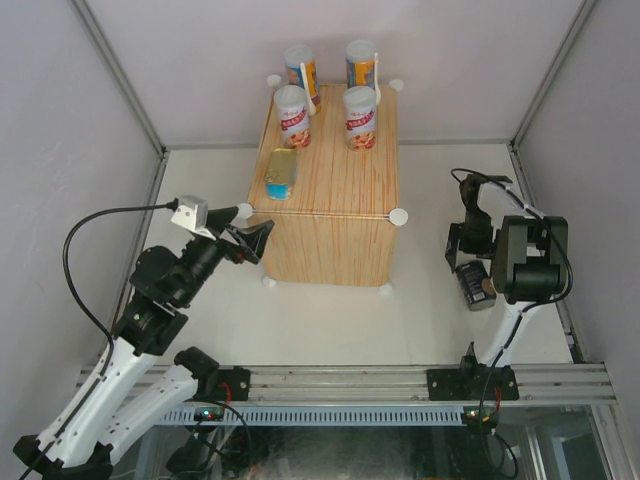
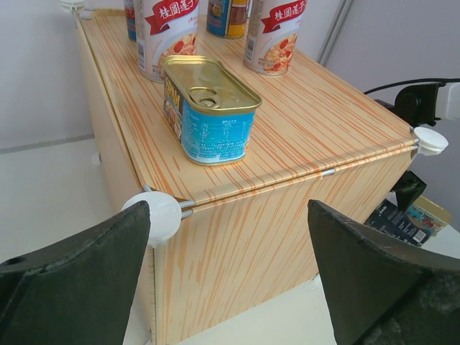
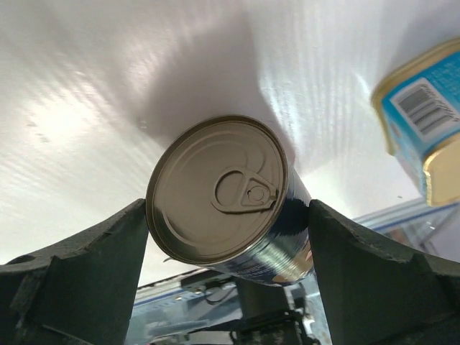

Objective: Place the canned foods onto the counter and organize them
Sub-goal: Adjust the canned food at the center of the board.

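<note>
Five cans already stand on the wood-grain box (image 1: 340,185), so you're on the dark can (image 3: 215,190), low at the bench (image 1: 330,320) to the right of the box. The right gripper (image 3: 228,208) has its jaws close against both sides of the can, though I cannot tell whether they grip yet. Next you need a firm close, a lift clear of the box's edge and a set-down on bare top near the flat tin (image 2: 208,108). The left gripper (image 2: 228,215) hovers at the near-left corner, jaws wide and empty. A second flat tin (image 3: 424,122) is cut off at the frame edge, and I cannot pick it out from above.
</note>
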{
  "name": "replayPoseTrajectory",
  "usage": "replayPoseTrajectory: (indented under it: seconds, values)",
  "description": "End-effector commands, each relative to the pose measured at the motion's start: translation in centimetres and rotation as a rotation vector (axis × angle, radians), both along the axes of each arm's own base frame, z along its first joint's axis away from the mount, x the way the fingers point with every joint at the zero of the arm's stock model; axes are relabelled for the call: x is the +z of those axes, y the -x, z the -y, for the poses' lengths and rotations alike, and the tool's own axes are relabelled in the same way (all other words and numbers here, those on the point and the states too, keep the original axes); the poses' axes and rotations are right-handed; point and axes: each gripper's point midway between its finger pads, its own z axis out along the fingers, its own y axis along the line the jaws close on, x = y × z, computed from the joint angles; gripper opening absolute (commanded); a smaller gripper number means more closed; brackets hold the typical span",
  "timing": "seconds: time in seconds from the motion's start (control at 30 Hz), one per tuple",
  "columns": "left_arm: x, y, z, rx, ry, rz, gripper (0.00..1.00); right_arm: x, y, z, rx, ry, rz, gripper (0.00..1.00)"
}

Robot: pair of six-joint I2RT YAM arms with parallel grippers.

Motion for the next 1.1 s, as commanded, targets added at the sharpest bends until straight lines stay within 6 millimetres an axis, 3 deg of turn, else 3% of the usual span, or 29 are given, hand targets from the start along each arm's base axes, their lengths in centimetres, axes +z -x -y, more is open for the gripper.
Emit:
replayPoseTrajectory:
  seconds: [0.0,0.23,0.47,0.6,0.83,1.07]
  values:
    - [2.3,0.6,-0.5,-0.001,0.005,0.062,0.94,-1.1,-4.7,-4.1,-0.109,-0.17,0.165,0.33]
    - [1.8,0.7,-0.6,0.003,0.028,0.043,0.94,-0.1,-7.7,-5.6,-0.145,-0.22,0.256,0.3]
    - [2.1,0.5,-0.4,0.003,0.058,0.019,0.93,-0.9,-9.2,-6.4,-0.176,-0.249,0.296,0.31]
    - [2.1,-0.1,-0.3,0.016,0.069,-0.004,0.93,-0.4,-10.1,-6.4,-0.169,-0.258,0.34,0.38]
    - [2.3,-1.2,-0.4,0.06,0.098,-0.048,0.92,0.2,-10.9,-6.6,-0.086,-0.256,0.387,0.58]
    - [3.2,-2.5,-0.4,0.103,0.119,-0.068,0.92,0.3,-11.7,-7.1,-0.043,-0.266,0.417,0.68]
